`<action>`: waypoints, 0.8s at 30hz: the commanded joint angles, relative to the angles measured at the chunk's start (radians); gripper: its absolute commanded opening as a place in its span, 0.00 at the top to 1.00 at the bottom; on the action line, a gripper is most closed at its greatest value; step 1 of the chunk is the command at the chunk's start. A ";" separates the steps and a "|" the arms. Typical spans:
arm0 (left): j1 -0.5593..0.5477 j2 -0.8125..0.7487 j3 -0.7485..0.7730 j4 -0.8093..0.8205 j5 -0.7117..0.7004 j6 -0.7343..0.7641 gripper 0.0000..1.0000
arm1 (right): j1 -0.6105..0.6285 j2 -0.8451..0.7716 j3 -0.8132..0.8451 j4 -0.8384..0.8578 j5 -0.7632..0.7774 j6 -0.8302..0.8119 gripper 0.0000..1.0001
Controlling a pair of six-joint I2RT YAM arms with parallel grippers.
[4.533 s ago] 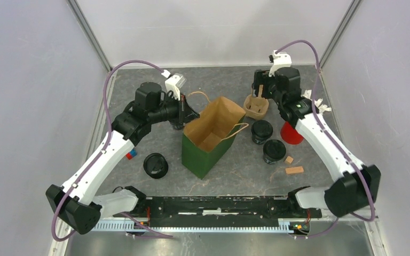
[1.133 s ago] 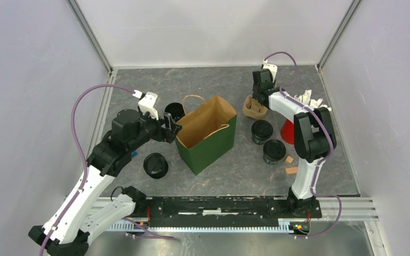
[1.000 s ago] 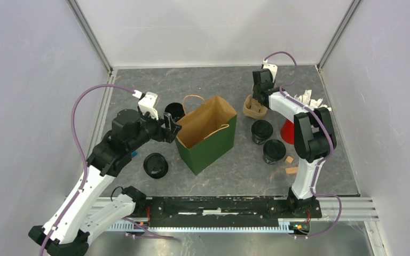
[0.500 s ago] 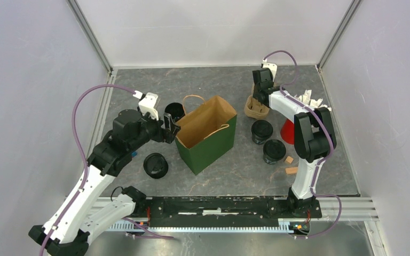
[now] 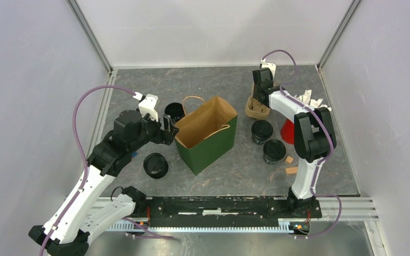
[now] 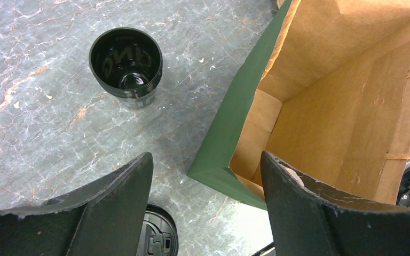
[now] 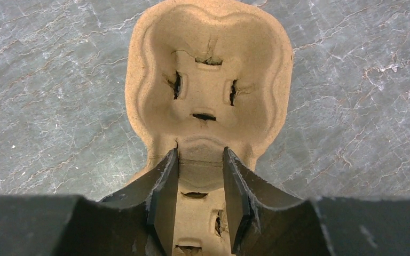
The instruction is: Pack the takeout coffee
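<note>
Left gripper (image 6: 205, 160) was spread wide and empty over the left corner of the green paper bag (image 5: 208, 146), which was kraft-brown inside. Right gripper (image 7: 200, 154) was pinched narrow on the centre ridge of the pulp carrier (image 7: 208, 80), fibrous and lobed. Glossy black cups were all upright, axes vertical. The lidless cup (image 6: 126, 66) was at the bag's 10 o'clock, the left lidded cup (image 5: 155, 165) at 8, the far lidded cup (image 5: 262, 131) and near lidded cup (image 5: 274, 151) at 3.

the paper bag (image 5: 207, 133) stands in the middle. an open cup (image 5: 174, 111) sits behind it on the left, a lidded cup (image 5: 155, 165) in front on the left. to the right sit a far cup (image 5: 262, 131) and a near cup (image 5: 274, 150), with the cup carrier (image 5: 257, 108) behind them.
</note>
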 commanded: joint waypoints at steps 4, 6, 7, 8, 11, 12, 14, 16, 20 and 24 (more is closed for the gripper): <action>-0.002 0.000 0.017 0.001 -0.008 0.016 0.20 | -0.004 -0.021 0.054 0.055 0.001 -0.041 0.61; -0.002 -0.001 0.018 0.001 -0.007 0.018 0.20 | -0.004 -0.013 0.052 0.057 -0.008 -0.053 0.60; -0.002 -0.002 0.018 0.001 -0.009 0.019 0.20 | -0.003 -0.013 0.051 0.058 -0.009 -0.058 0.60; -0.002 -0.003 0.018 0.001 -0.009 0.018 0.20 | -0.003 -0.014 0.049 0.059 -0.010 -0.064 0.60; -0.003 -0.008 0.019 0.001 -0.007 0.018 0.20 | -0.004 -0.023 0.045 0.069 -0.015 -0.088 0.59; -0.002 -0.009 0.019 0.001 -0.007 0.018 0.20 | -0.003 -0.027 0.043 0.073 -0.013 -0.097 0.59; -0.002 -0.007 0.019 0.001 -0.007 0.018 0.20 | -0.003 -0.032 0.044 0.075 -0.010 -0.111 0.60; -0.002 -0.006 0.019 0.001 -0.008 0.016 0.19 | -0.004 -0.035 0.044 0.077 -0.007 -0.119 0.61; -0.002 -0.001 0.019 0.001 -0.003 0.013 0.20 | -0.003 -0.036 0.041 0.089 -0.020 -0.128 0.55; -0.002 -0.005 0.018 0.001 -0.003 0.013 0.20 | -0.003 -0.029 0.040 0.091 -0.031 -0.149 0.56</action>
